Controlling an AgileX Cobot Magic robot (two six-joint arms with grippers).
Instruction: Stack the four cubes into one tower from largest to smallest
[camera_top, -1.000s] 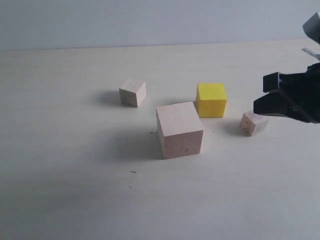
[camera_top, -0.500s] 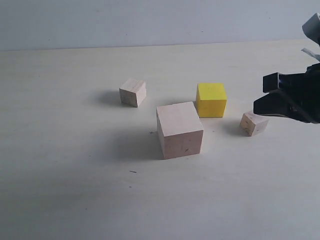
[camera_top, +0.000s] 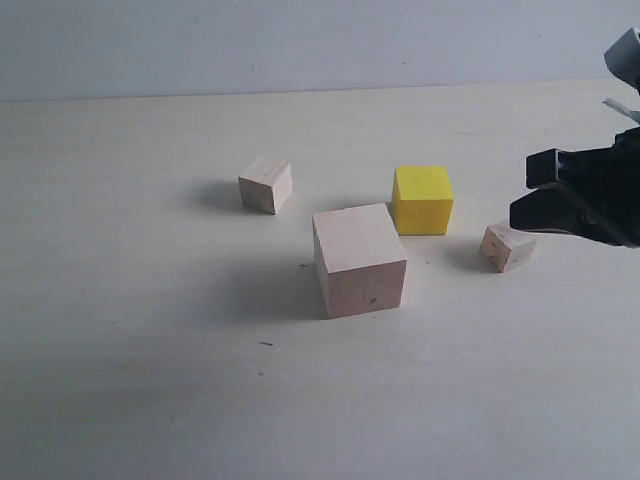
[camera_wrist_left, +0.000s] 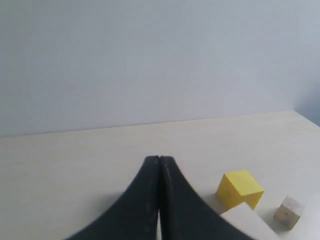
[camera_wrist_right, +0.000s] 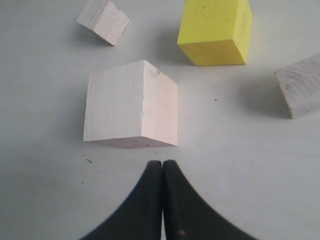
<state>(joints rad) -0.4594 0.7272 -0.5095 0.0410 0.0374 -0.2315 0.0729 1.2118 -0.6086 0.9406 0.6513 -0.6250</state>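
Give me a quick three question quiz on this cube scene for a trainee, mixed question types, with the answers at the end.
1. True or false: two of the cubes are already stacked.
2. In the exterior view, which cube lies furthest left? A) the yellow one B) the large pale one C) a small pale wood cube
3. Short answer: are the left gripper and the right gripper open or shut?

Key
1. False: all four stand apart on the table.
2. C
3. Both shut, with the tips touching.
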